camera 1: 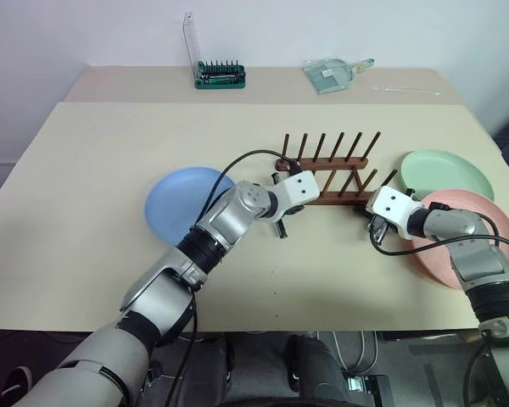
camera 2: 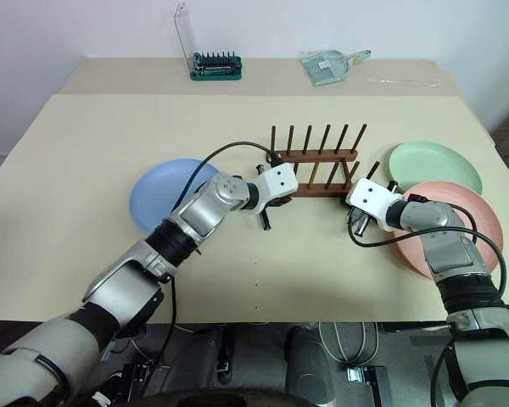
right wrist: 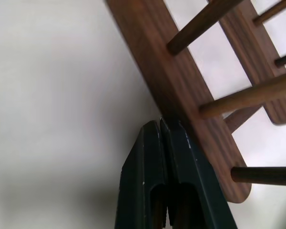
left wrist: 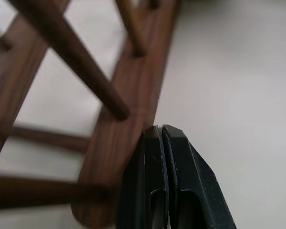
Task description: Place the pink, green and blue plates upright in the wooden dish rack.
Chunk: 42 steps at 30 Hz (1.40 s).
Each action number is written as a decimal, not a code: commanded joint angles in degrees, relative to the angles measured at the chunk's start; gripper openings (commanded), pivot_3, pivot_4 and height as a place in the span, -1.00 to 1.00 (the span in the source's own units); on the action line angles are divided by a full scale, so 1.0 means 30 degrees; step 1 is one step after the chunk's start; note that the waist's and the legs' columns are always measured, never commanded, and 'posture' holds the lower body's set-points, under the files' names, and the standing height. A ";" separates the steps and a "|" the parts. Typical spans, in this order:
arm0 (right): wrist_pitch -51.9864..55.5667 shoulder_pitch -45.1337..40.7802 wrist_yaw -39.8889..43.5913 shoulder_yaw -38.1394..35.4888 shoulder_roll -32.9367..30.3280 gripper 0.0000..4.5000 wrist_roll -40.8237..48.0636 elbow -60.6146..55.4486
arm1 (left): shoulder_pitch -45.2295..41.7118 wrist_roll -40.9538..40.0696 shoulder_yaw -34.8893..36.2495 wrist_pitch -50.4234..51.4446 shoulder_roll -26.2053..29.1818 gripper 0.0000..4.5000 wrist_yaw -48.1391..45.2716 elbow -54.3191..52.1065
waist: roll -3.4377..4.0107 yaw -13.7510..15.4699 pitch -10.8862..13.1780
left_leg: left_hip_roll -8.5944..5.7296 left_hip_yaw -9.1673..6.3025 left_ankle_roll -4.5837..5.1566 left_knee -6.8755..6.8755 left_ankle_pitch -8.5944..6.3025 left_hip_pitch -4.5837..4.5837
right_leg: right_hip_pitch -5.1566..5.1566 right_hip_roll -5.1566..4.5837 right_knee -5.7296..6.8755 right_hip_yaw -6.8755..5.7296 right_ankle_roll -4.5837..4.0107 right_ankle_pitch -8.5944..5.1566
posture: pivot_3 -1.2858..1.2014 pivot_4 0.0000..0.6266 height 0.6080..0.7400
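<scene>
Sitting between closed end effectors: wooden dish rack [camera 1: 329, 174], left end effector [left wrist: 160, 131], right end effector [right wrist: 160, 123].

Beige table [camera 1: 85, 170] with plates, a rack and small tools

The wooden dish rack [camera 1: 339, 170] stands mid-table; a blue plate [camera 1: 180, 202] lies to its left, green plate [camera 1: 445, 174] and pink plate [camera 1: 458, 242] to its right, overlapping. A green bit holder [camera 1: 220, 75] and clear dustpan [camera 1: 329, 74] sit along the far edge.

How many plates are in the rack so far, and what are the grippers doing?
None. The wooden dish rack stands empty; the blue plate, green plate and pink plate lie flat on the table. The left gripper and right gripper, both shut, sit against the rack's ends. All three placements remain.
</scene>
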 commanded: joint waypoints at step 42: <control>1.5694 0.8687 0.2556 -1.2830 -0.3706 0.98 1.1799 -1.3821 | 0.3174 -1.0751 0.9952 0.1279 0.6996 0.99 -1.1194 -1.0329 | 0.0018 0.0040 0.0018 | 0.0009 -0.0012 0.0009 -0.0025 -0.0007 -0.0021 | -0.0008 0.0000 -0.0016 -0.0006 -0.0005 -0.0004 | 0.03 -0.52 0.76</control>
